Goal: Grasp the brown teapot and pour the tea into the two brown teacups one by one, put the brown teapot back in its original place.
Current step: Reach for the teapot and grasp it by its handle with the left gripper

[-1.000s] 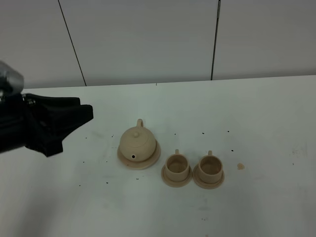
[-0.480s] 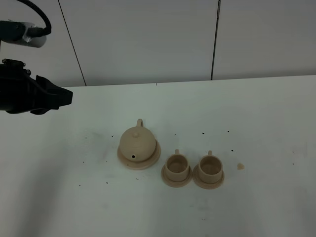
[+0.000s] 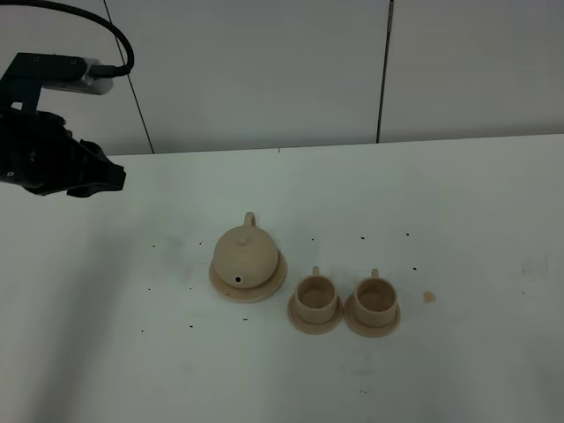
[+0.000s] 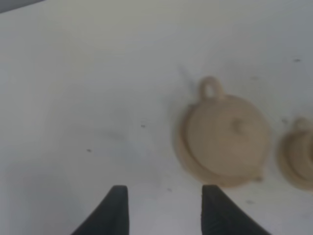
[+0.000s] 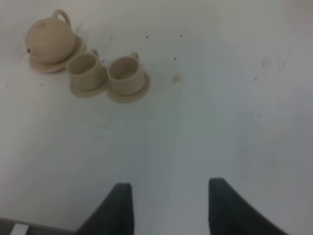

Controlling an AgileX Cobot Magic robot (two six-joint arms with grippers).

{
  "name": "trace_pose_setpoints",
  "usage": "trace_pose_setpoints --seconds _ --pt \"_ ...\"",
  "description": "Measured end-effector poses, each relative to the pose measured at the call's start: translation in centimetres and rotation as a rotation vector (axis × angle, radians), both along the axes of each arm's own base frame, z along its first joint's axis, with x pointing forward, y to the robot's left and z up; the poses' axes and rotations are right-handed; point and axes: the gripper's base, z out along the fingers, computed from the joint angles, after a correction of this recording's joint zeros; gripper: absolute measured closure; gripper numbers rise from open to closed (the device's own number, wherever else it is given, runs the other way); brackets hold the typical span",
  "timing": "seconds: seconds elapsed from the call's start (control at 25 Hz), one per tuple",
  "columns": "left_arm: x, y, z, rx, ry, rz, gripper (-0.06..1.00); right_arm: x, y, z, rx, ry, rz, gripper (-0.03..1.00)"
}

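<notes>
Sitting on its saucer (image 3: 265, 292) is the brown teapot (image 3: 246, 256).

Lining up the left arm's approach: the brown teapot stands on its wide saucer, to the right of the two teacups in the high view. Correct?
Not quite. The exterior high view shows the brown teapot standing on its wide saucer, but to the left of the two teacups, not to their right. The near teacup is right beside it and the far teacup is beyond that.
</notes>
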Motion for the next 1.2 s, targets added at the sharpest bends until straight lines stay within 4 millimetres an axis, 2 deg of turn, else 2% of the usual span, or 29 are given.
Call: trace_pose_setpoints --seconds 0.2,0.4,0.56,0.68,0.8,0.92,1.2 --pt "3.3 -0.9 0.2 0.028 -0.021 -0.001 0.54 0.0 0.0 0.0 0.000 0.000 0.000 0.62" --pt "6.0 -4.8 -0.2 0.060 -0.029 -0.061 0.56 0.0 0.0 0.0 0.000 0.000 0.000 0.62" --pt "7.8 -8.2 -2.3 0.060 0.020 -0.121 0.56 0.0 0.0 0.0 0.000 0.000 0.000 0.62" --pt "9.0 -9.9 -4.9 0.063 0.074 -0.146 0.56 0.0 0.0 0.0 0.000 0.000 0.000 0.62" --pt "10.0 -10.6 -7.4 0.068 0.115 -0.149 0.56 0.0 0.0 0.0 0.000 0.000 0.000 0.62" --pt "10.8 -10.8 -9.0 0.074 0.132 -0.145 0.56 0.0 0.0 0.0 0.000 0.000 0.000 0.62" --pt "11.5 -11.5 -10.5 0.076 0.135 -0.153 0.56 0.0 0.0 0.0 0.000 0.000 0.000 0.62"
